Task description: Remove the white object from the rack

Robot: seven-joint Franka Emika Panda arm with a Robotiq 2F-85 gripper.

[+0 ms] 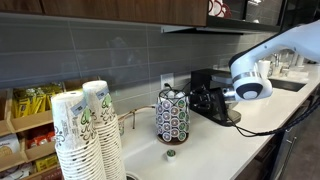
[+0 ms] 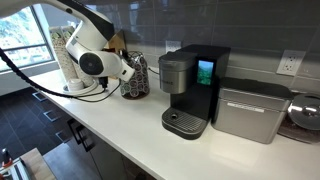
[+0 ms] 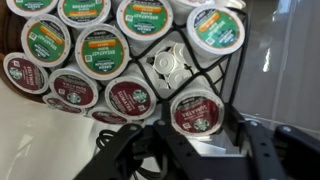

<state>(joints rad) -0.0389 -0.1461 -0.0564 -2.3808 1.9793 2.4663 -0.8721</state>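
Observation:
The rack (image 1: 172, 116) is an upright wire carousel of round coffee pods on the counter; it also shows behind the arm in an exterior view (image 2: 133, 76). In the wrist view the rack (image 3: 232, 70) fills the frame with green-topped and dark red pods. White pods inside the rack show through an empty wire slot near the middle, among them. My gripper (image 3: 190, 138) is partly closed on a dark red pod, its dark fingers at the bottom of the frame, below the empty slot. In an exterior view the gripper (image 1: 203, 100) is right beside the rack.
A small green-topped pod (image 1: 171, 153) lies on the counter in front of the rack. Stacked paper cups (image 1: 85, 130) and a wooden shelf of yellow packets (image 1: 25, 125) stand nearby. A coffee machine (image 2: 190, 90) and a grey appliance (image 2: 250, 110) stand further along the counter.

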